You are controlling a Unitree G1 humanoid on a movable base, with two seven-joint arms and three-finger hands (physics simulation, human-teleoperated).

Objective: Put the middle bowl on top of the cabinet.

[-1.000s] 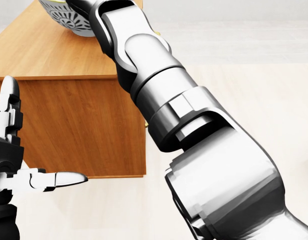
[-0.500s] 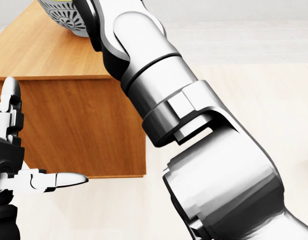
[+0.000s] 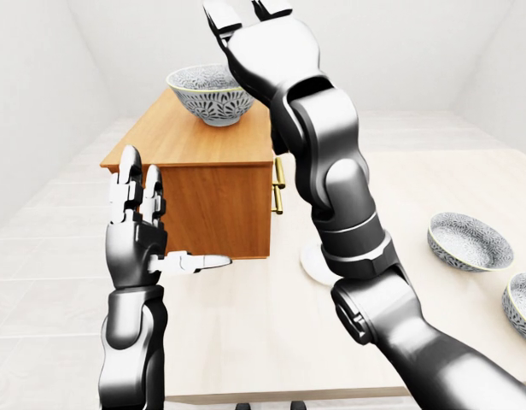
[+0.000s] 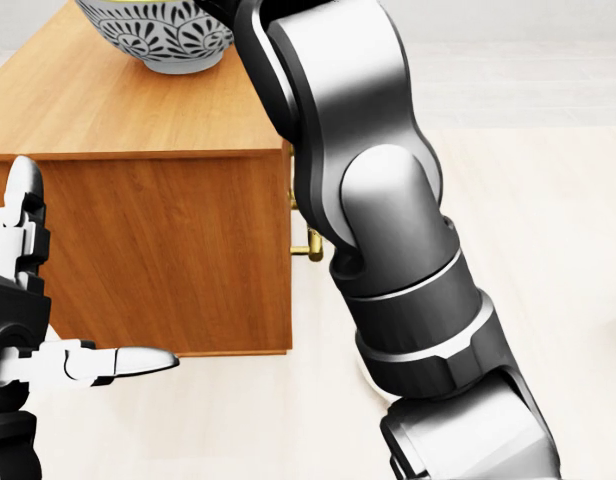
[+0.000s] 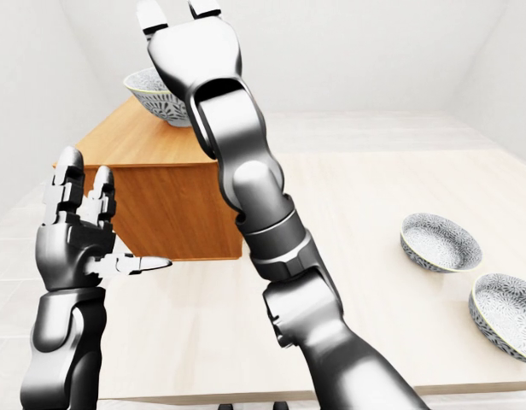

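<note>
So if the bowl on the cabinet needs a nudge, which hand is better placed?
Right, probably. The right hand is open just above the bowl on the cabinet; the left hand sits lower, by the cabinet's side.

The bowl point(image 3: 210, 92) sits on top of the cabinet point(image 3: 220, 205), which stands on the table point(image 3: 246, 342). Well to the cabinet's right in the left-eye view lie a second bowl point(image 3: 470, 241) and, lower still, a third bowl point(image 3: 523, 306) — both on the table.

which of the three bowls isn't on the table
The bowl atop the wooden cabinet; the far-right bowl and its neighbour rest on the table.
</note>
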